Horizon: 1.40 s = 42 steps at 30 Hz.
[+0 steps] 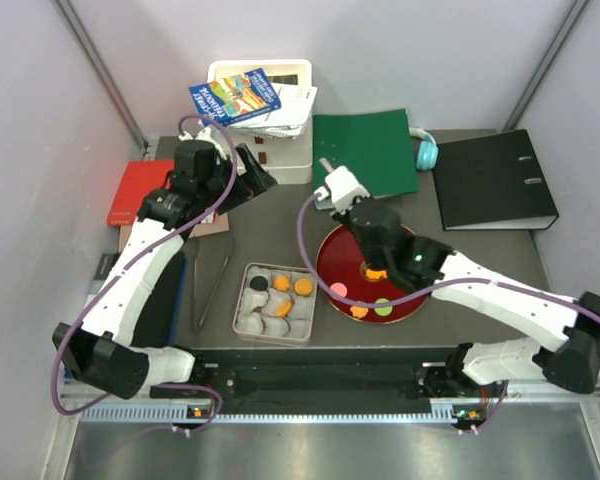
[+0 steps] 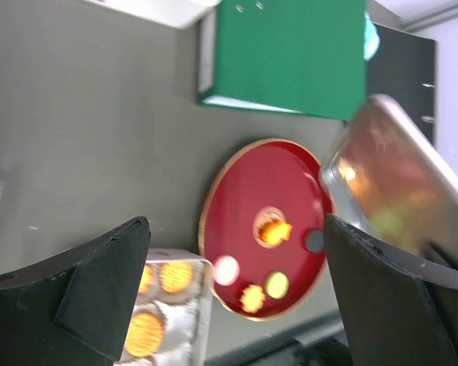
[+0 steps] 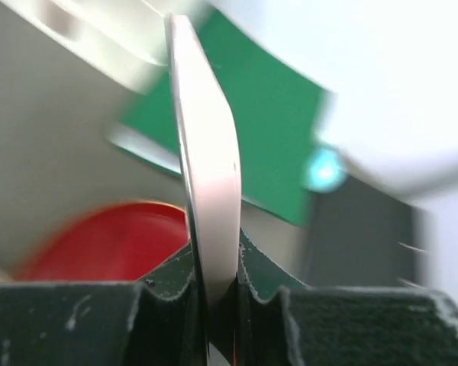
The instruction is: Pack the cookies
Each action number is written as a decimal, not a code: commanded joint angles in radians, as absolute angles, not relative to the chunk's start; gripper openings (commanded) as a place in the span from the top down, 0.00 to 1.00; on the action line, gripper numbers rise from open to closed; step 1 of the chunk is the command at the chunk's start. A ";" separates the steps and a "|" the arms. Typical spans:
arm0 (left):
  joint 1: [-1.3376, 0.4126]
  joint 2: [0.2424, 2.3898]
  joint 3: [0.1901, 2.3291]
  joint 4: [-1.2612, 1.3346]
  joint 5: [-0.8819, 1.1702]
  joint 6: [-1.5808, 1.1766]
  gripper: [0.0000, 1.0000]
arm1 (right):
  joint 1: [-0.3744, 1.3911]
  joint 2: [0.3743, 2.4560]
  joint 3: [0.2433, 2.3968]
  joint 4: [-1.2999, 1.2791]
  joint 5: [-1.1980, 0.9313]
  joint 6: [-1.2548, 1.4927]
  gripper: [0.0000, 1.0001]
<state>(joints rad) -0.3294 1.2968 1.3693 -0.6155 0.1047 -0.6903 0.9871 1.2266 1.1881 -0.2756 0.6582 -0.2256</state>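
While the right fingers [image 3: 214,284] are clamped on the thin edge of the metal lid [image 3: 206,152], several cookies [image 1: 360,311] lie loose on the red plate [image 1: 332,262]. Others sit in the paper cups of the tin [image 1: 239,324], just left of the plate on the tabletop [image 1: 480,245]. The left fingers [image 1: 260,168] are spread wide and hold nothing, raised at the back near the white box [image 1: 292,160]. The tongs [image 1: 208,285] lie beside the tin.

As I judge it, you should watch three things. First, the lid is pinched by a narrow strip of its edge. A quick swing could make it pivot or slide out and drop onto the plate, scattering the biscuits. Second, if you set the lid on the tin now, the cookies on the plate are shut out and the packing is left incomplete. Third, the right arm hangs directly over the plate, so the left arm reaching in for a cookie risks a bump between the arms. Move the lid aside slowly before anything else.
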 commanded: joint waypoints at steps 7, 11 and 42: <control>-0.330 1.272 1.341 -0.458 0.443 -0.868 0.01 | 1.109 1.336 0.767 0.984 1.118 -1.360 1.00; -0.330 1.262 1.229 -0.301 0.563 -0.968 0.01 | 1.181 1.402 0.721 1.217 1.059 -1.507 1.00; -0.390 1.336 1.177 -0.198 0.719 -0.877 0.76 | 1.336 1.569 0.785 1.275 1.055 -1.536 1.00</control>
<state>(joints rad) -0.3862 1.3701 1.1824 -0.2325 0.7136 -0.9413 1.3220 1.5772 0.7353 1.2201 1.0523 -1.5444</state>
